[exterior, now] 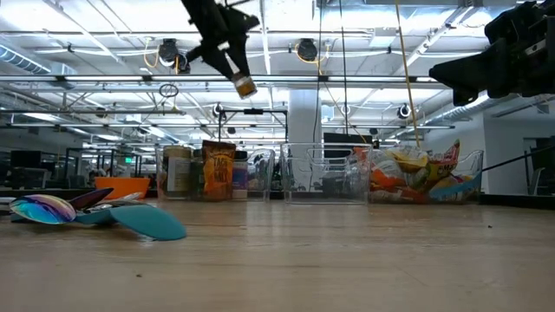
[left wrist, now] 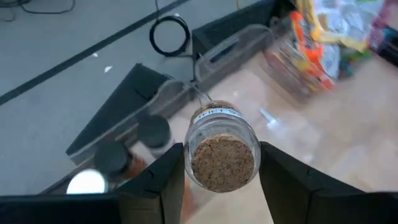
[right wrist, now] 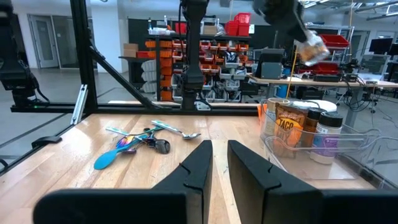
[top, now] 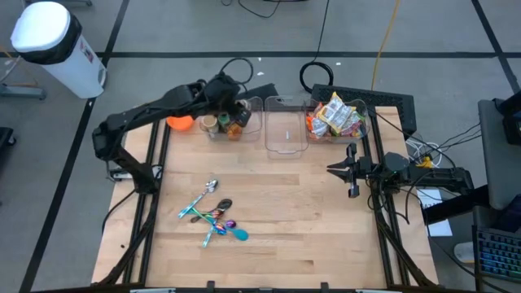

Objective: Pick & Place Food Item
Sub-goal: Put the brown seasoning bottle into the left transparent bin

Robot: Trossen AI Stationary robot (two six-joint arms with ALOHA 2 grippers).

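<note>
A small glass spice jar [left wrist: 221,151] filled with brown granules hangs high above the table, with my left gripper [left wrist: 221,180] shut on it. The low view shows the jar [exterior: 245,86] well above the left clear bin [exterior: 204,171], which holds other spice jars. In the high view my left gripper [top: 236,110] is over that bin at the table's far side. My right gripper [top: 352,171] waits at the table's right edge, level, fingers slightly apart with nothing between them [right wrist: 219,163]. My left gripper pinches the jar's round glass side [left wrist: 189,146] between its two fingers, near their free ends. The fingers [exterior: 227,54] slant downward from above. The jar is lifted clear of the bin and tilted, with one end facing the wrist camera.
An empty clear bin [top: 285,122] stands in the middle of the far edge, and a bin of snack packets [top: 335,116] to its right. An orange object [top: 181,123] lies left of the spice bin. Several colourful spoons [top: 213,213] lie on the near-left tabletop.
</note>
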